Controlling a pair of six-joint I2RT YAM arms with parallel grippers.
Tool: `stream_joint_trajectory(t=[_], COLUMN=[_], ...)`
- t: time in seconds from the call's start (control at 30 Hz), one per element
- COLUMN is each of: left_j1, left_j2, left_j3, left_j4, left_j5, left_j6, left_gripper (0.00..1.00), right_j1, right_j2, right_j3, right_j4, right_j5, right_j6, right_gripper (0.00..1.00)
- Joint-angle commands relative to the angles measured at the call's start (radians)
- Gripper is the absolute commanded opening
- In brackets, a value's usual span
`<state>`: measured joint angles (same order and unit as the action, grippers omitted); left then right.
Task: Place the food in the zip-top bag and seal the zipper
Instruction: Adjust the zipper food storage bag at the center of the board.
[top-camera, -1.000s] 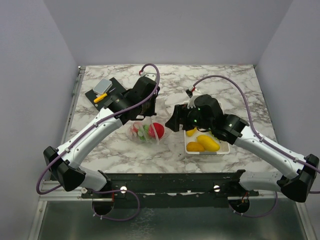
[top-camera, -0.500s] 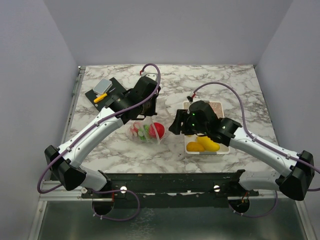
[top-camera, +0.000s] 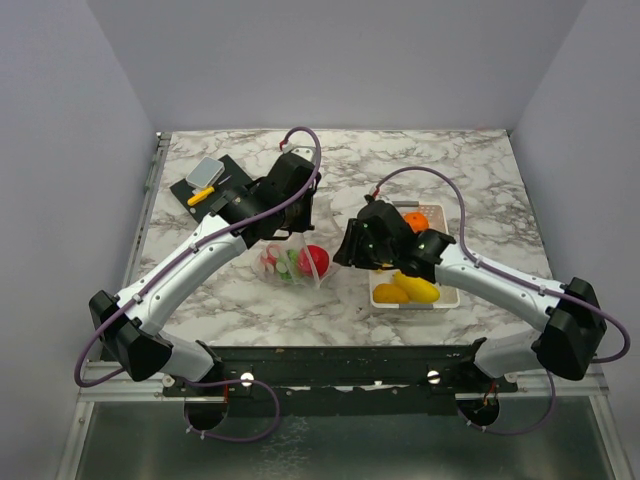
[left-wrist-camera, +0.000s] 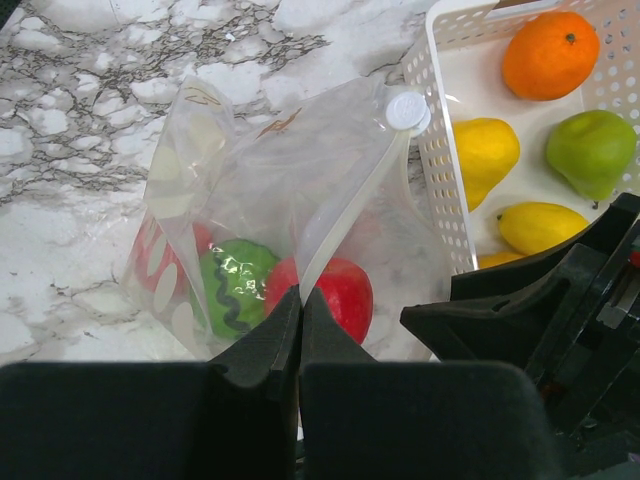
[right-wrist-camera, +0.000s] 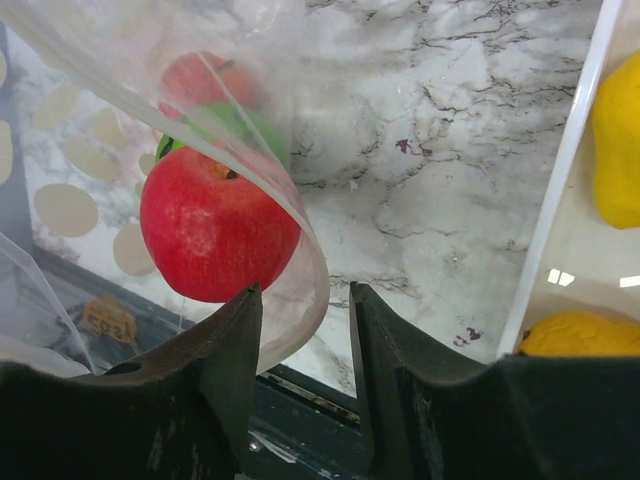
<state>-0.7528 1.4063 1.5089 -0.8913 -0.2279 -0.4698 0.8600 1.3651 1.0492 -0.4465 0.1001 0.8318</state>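
My right tool (right-wrist-camera: 305, 295) has turned and come down beside the bag (left-wrist-camera: 280, 170), its jaws narrowing. They now stand part open astride the bag's loose lip, not yet pinching it. My left tool (left-wrist-camera: 301, 295) stays clamped on the bag's rim, holding the mouth up off the desk (left-wrist-camera: 90, 100). 3 pieces of food (right-wrist-camera: 215, 230) sit inside and at least 4 wait in the tray. I judge loading is unfinished, with the zipper (left-wrist-camera: 350, 205) still unsealed.
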Motion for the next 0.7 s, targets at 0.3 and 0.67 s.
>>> stream_joint_trajectory(t=[0.3,0.67], left_j1=[0.009,0.008], left_j2=[-0.037,-0.075], left_j3=[0.007,0.048], left_j4=[-0.002,-0.069], left_j5=[0.01,-0.02], left_j6=[0.008,0.02], left_gripper=[0.0,0.0], right_j1=[0.007,0.007], right_j2=[0.005,-0.008], right_j3=[0.049,0.212], right_j4=[0.037,-0.049], right_j5=[-0.05,-0.062], right_j6=[0.033,-0.108], right_gripper=[0.01,0.01])
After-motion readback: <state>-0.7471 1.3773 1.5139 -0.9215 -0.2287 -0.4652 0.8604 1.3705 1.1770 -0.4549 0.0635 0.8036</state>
